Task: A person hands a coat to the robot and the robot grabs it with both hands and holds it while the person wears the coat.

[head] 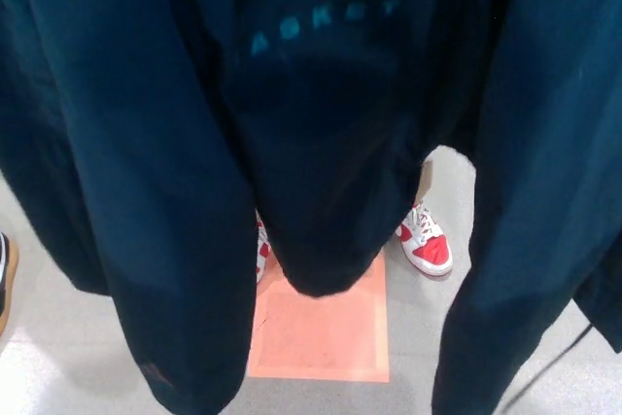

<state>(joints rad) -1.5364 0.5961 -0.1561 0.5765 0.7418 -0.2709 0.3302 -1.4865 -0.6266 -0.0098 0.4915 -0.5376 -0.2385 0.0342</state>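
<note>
A dark navy coat (146, 143) hangs close in front of the camera and fills most of the head view. Its two sleeves drop down at the left (175, 337) and at the right (505, 289). Between them the coat's dark middle part with teal lettering (321, 21) shows, sagging well below mid-picture. Below it stand a person's red and white shoes, one at the right (426, 245) and a sliver of the other (261, 248) behind the left sleeve. Neither of my hands shows; the coat hides whatever holds it.
An orange square marker (326, 332) lies on the grey floor (58, 337) under the person. At the far left edge is part of another dark shoe with a tan sole (5, 279).
</note>
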